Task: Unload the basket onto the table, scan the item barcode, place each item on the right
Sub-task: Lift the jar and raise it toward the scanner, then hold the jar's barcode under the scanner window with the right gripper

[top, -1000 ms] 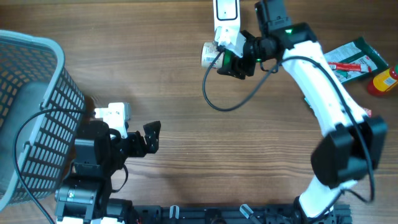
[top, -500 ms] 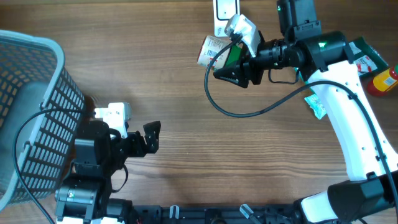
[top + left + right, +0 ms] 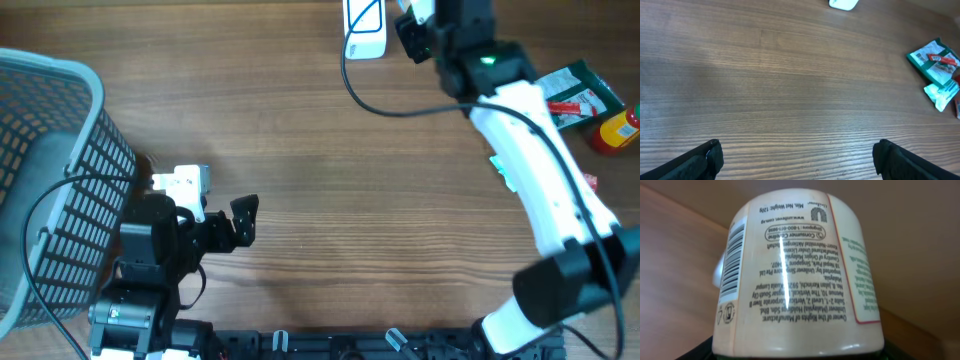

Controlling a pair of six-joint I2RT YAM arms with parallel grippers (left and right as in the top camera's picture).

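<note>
A cream jar (image 3: 800, 275) with printed text fills the right wrist view, its barcode (image 3: 732, 255) on the left side. My right gripper (image 3: 800, 356) is shut on the jar's lower end, only dark edges of the jaws showing. In the overhead view the right gripper (image 3: 418, 28) is at the table's far edge, just right of the white scanner (image 3: 365, 25); the jar itself is hidden there. My left gripper (image 3: 240, 220) rests near the front left, open and empty, its fingers wide apart over bare wood (image 3: 800, 160).
A grey mesh basket (image 3: 40, 180) stands at the left edge. A green packet (image 3: 565, 95), a red bottle (image 3: 618, 128) and a small teal packet (image 3: 503, 170) lie at the right. The right arm's black cable (image 3: 400, 110) loops across the far middle.
The right arm has swung the jar from just left of the scanner's front up to the table's far edge, right of the scanner. The left arm has stayed still.
</note>
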